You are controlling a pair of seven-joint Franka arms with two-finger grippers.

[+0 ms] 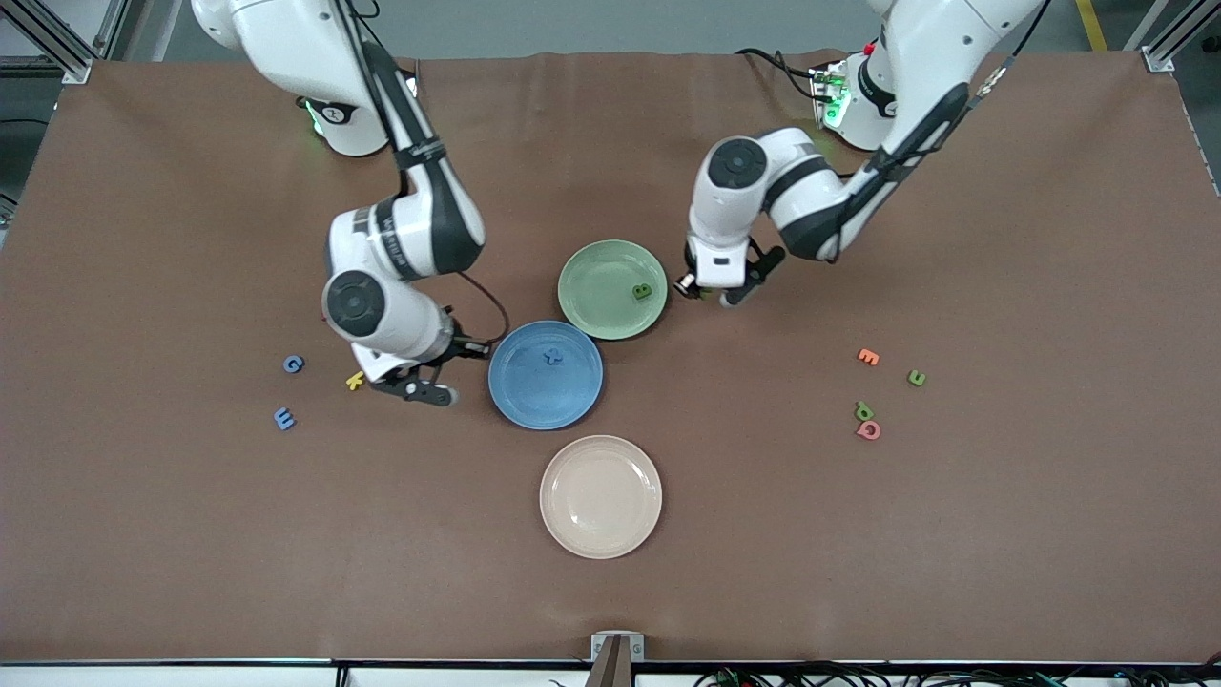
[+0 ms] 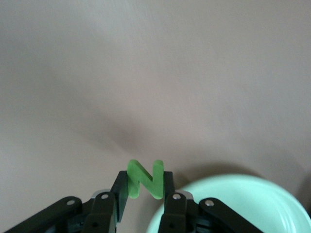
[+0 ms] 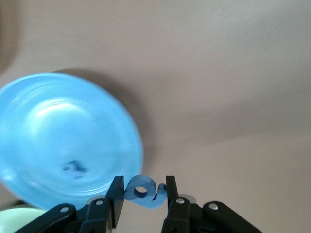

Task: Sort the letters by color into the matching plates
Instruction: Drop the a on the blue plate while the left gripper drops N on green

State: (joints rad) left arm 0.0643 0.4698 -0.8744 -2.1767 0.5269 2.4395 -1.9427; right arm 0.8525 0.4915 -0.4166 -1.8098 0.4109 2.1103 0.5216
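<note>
Partly done: the blue plate (image 1: pixel 545 374) and the green plate (image 1: pixel 611 288) each hold one matching letter. The left gripper (image 2: pixel 146 194) pinches a green N (image 2: pixel 145 178) by the green plate's three o'clock rim; the right gripper (image 3: pixel 143 196) pinches a blue letter (image 3: pixel 144 191) at the blue plate's nine o'clock. Two blue letters (image 1: pixel 289 391) and two green letters (image 1: pixel 890 393) lie loose.

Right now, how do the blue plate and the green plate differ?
The blue plate holds one blue letter; the green plate holds one green letter. The blue plate lies nearer the front camera, the green plate farther. Both are round, shallow and equal in size.
</note>
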